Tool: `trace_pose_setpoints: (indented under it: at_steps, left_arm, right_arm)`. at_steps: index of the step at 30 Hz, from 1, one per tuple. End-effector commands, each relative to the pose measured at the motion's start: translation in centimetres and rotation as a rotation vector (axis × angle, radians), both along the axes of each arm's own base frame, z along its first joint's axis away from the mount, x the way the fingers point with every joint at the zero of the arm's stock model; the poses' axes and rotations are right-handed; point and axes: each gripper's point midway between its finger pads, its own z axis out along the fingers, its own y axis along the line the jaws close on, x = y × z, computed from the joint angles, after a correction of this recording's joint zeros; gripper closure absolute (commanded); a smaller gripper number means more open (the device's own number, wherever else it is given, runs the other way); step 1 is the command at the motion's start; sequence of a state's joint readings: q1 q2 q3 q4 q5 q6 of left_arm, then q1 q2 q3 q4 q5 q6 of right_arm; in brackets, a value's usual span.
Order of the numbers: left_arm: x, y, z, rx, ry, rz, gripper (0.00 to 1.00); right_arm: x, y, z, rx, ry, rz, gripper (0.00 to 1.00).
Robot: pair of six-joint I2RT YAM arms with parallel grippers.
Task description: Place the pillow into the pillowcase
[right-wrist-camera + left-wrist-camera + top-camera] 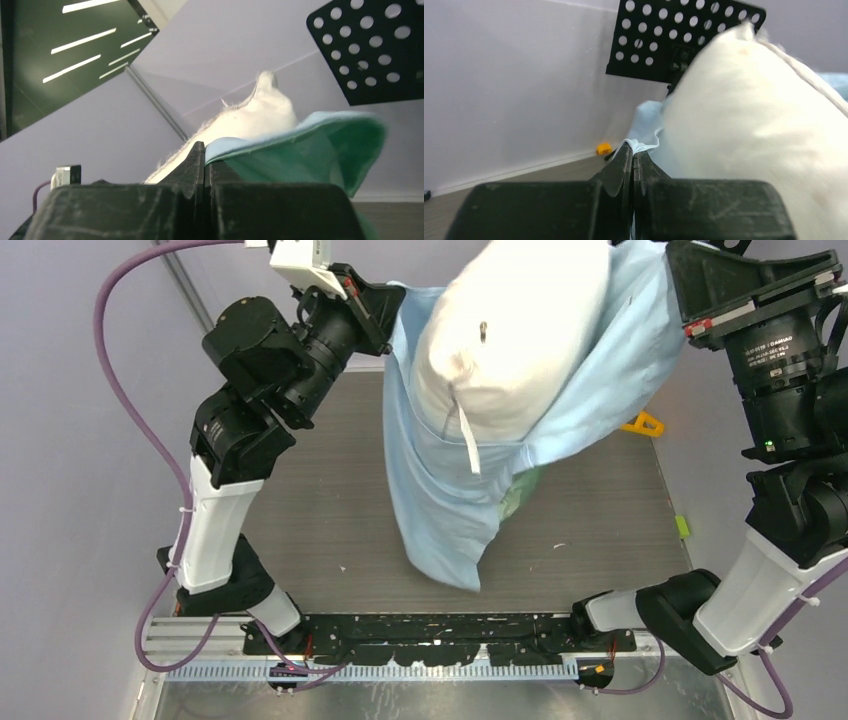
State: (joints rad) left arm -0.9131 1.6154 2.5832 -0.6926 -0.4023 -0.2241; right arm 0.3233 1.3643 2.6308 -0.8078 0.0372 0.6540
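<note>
The light-blue pillowcase point(440, 500) hangs high above the table, held at its open rim by both grippers. The white pillow point(510, 340) sits partly inside it, its top end sticking out of the opening. My left gripper point(392, 300) is shut on the left rim of the pillowcase point(644, 137); the pillow point(764, 130) bulges right beside it. My right gripper point(672, 270) is shut on the right rim point(280, 132), where the mint-green inner face point(310, 160) shows, with the pillow point(250, 120) behind it.
A small yellow block point(645, 424) lies at the table's right far side, also seen in the left wrist view point(603, 148). A small green piece point(682, 526) lies at the right table edge. A black perforated plate point(684, 35) stands overhead.
</note>
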Motion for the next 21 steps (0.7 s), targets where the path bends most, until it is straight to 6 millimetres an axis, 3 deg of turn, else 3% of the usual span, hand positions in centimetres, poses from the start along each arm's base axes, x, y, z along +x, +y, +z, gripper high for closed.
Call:
trace_pose_setpoints:
  at_steps: [1, 2, 3, 4, 6, 9, 11, 13, 14, 16, 19, 21]
  left_arm:
    - [0.7, -3.0, -3.6, 0.042, 0.081, -0.087, 1.0]
    - [0.7, -3.5, -4.6, 0.046, 0.106, -0.102, 1.0]
    - [0.5, -3.3, -4.2, 0.028, 0.101, -0.1, 1.0]
    - [0.1, -2.4, -2.7, -0.009, 0.071, -0.087, 1.0]
    - [-1.7, 1.5, 3.7, -0.125, -0.08, -0.039, 1.0]
    - [-4.6, 8.7, 11.5, -0.311, -0.304, 0.108, 1.0]
    - [-6.3, 11.9, 14.4, -0.416, -0.416, 0.169, 1.0]
    - [-6.7, 12.6, 15.3, -0.457, -0.472, 0.191, 1.0]
    - [-6.3, 12.3, 15.2, -0.447, -0.467, 0.201, 1.0]
    - [-4.2, 9.0, 13.1, -0.352, -0.392, 0.167, 1.0]
    - [-1.4, 1.4, 7.7, -0.223, -0.226, -0.014, 1.0]
    - [-0.6, -3.6, 3.6, -0.173, -0.115, -0.169, 1.0]
  right_arm:
    - [-4.7, -4.9, 7.3, 0.179, -0.29, -0.158, 1.0]
    - [-5.2, -5.4, 7.9, 0.21, -0.315, -0.165, 1.0]
    - [-5.3, -5.5, 8.0, 0.229, -0.322, -0.166, 0.99]
    - [-5.0, -5.4, 7.9, 0.239, -0.315, -0.155, 1.0]
    - [-3.8, -3.6, 7.1, 0.218, -0.274, -0.079, 0.99]
    - [-1.0, -1.1, 4.4, 0.184, -0.155, 0.008, 1.0]
    - [0.0, -0.2, 2.9, 0.17, -0.105, 0.04, 1.0]
    - [0.6, 0.0, 2.1, 0.162, -0.077, 0.035, 1.0]
    - [0.7, -0.2, 2.0, 0.156, -0.073, 0.02, 1.0]
    - [-0.1, -1.5, 2.9, 0.156, -0.099, -0.035, 1.0]
    - [-1.5, -4.3, 4.4, 0.173, -0.153, -0.169, 1.0]
    - [-1.9, -6.1, 4.9, 0.183, -0.174, -0.265, 1.0]
